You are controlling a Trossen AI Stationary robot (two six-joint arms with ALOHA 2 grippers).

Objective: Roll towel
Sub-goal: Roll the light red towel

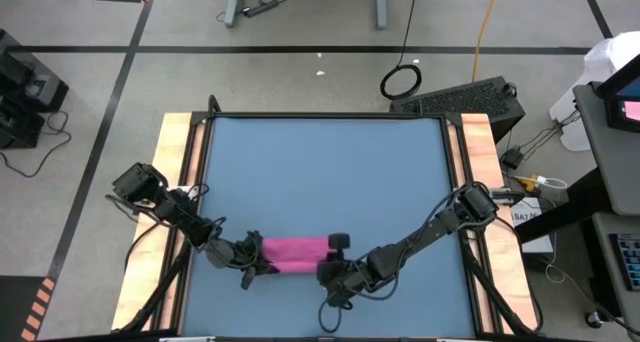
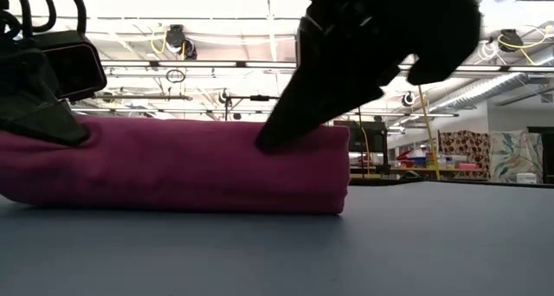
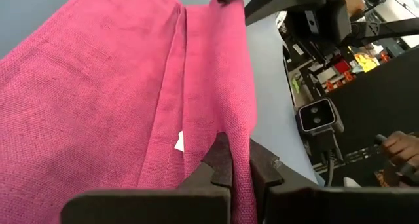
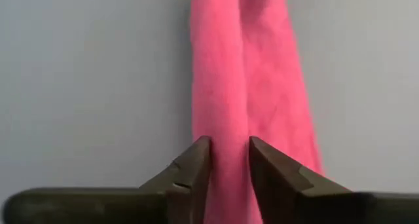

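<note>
We see the towel already a narrow roll near the desk's near edge; our left hand pinches its left end, our right hand closes around a fold, so tightening remains

The towel is plain magenta-pink with a small white tag; the bench is flat blue, edged in pale wood; both claws are dark.
</note>
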